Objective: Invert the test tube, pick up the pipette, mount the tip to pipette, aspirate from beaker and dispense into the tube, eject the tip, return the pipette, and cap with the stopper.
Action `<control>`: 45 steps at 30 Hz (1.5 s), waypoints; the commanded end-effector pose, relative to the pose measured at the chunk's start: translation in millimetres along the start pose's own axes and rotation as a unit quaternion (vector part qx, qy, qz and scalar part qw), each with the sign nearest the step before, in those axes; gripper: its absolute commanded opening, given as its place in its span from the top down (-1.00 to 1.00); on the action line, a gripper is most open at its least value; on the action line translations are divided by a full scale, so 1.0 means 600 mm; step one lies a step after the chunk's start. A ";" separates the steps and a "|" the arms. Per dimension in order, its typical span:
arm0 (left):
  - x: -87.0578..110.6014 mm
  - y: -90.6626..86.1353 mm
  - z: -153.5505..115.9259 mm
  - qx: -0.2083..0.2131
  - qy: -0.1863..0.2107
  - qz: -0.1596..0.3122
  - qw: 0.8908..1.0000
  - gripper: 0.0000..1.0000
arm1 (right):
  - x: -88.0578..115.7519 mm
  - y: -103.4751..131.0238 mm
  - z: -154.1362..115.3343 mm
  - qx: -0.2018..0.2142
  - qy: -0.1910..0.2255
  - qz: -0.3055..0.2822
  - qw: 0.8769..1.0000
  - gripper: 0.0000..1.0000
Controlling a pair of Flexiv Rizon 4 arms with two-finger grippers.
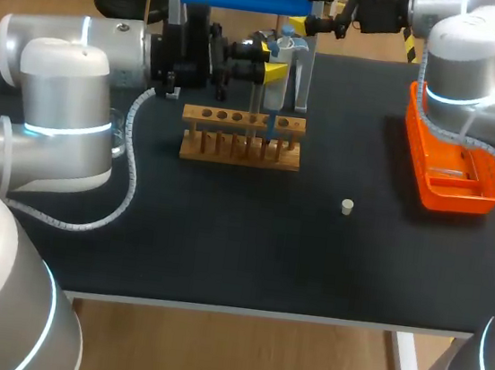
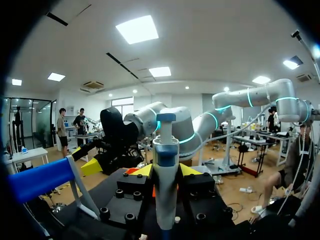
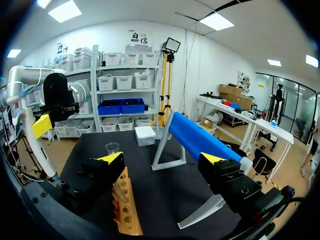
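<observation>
Two yellow-tipped fingers of the left pincer (image 2: 166,171) pinched the pipette (image 2: 165,150) upright. That arm lay level over the table, with the wooden rack (image 1: 240,139) just beneath the pincer. The right pincer (image 3: 161,160) stood spread wide, holding nothing, the rack below it and the beaker (image 3: 112,147) ahead.

Black table (image 1: 221,254), rack (image 1: 240,151) (wooden), orange tray (image 1: 449,199), stopper (image 1: 347,206)
</observation>
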State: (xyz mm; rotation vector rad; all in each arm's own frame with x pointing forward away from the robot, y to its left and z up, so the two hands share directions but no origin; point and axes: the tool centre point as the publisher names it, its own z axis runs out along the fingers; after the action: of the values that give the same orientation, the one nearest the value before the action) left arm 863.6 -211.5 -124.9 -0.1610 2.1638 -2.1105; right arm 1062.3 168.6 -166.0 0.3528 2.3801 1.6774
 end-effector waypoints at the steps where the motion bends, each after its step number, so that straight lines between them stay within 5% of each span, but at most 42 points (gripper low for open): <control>1: -0.001 -0.001 0.000 -0.001 0.001 -0.001 1.000 1.00 | -0.004 -0.006 0.006 0.004 0.004 0.001 1.000 -1.00; 36: -0.001 -0.001 0.000 -0.001 0.001 -0.001 1.000 1.00 | -0.004 -0.011 0.008 0.009 0.003 -0.003 1.000 -1.00; 45: -0.028 0.010 -0.064 -0.030 -0.066 -0.019 0.997 1.00 | -0.004 -0.011 0.008 0.009 0.003 -0.003 1.000 -1.00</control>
State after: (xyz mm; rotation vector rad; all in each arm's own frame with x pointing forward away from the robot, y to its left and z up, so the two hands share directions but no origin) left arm 884.0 -183.5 -135.4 -0.3148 2.1770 -2.0032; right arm 1064.7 170.8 -174.8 0.3444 2.3935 1.6587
